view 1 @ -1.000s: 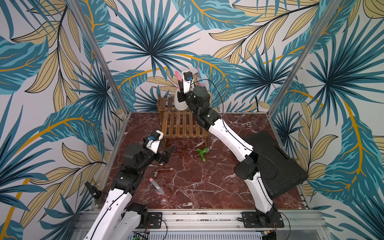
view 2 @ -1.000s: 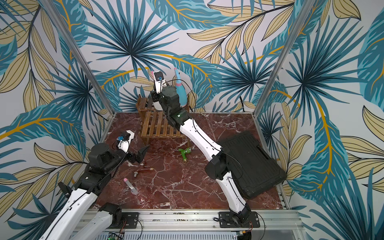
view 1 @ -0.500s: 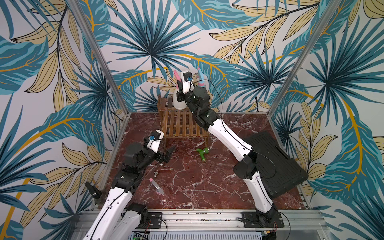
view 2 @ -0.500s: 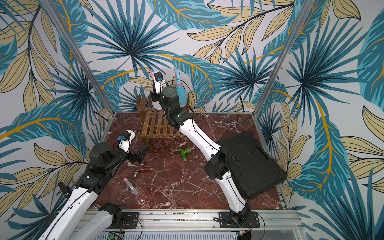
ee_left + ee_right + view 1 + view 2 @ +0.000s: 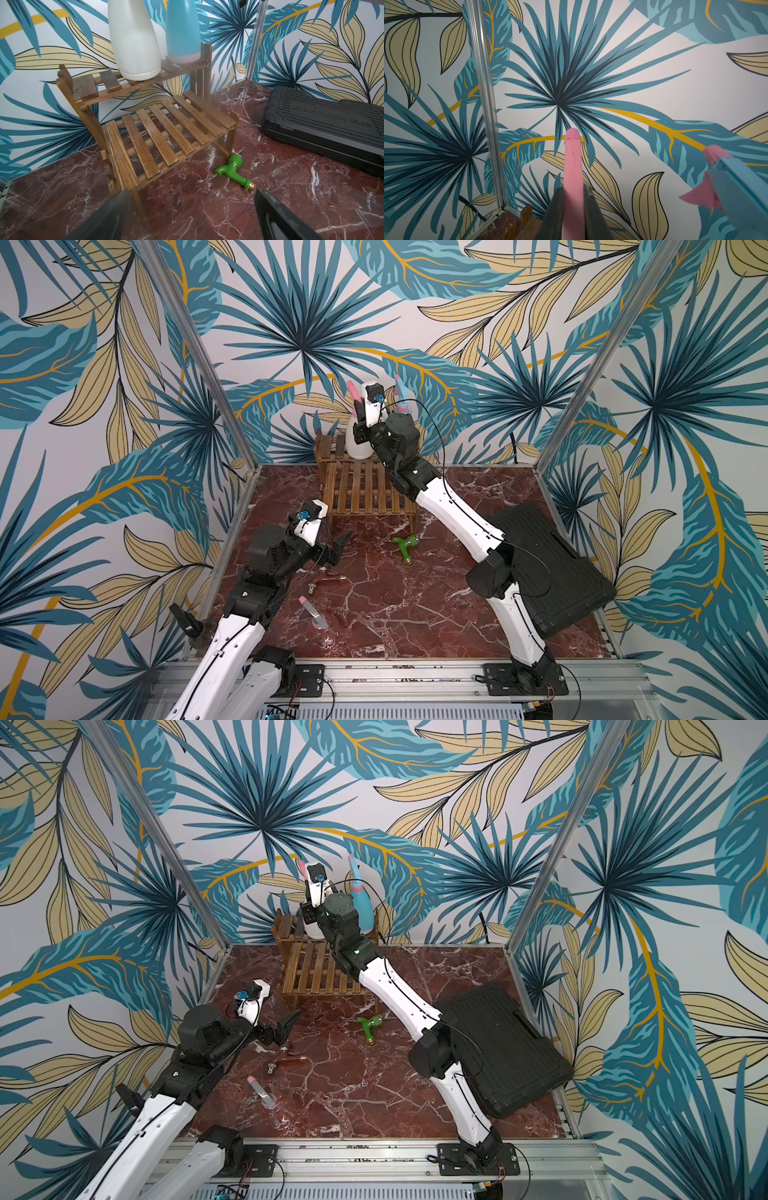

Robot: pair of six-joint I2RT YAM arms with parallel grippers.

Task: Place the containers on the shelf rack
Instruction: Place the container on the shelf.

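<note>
My right hand pinches the pink trigger head of the cream-white pear-shaped spray bottle. This bottle stands upright on the upper tier of the small brown wooden slat rack, at 12 o'clock on the red marble bench. The light blue spray bottle stands just beside it, at its 3 o'clock. My left hand is spread wide above the bench and holds nothing. The clear pinkish spray bottle lies on the bench at 7 o'clock.
</note>
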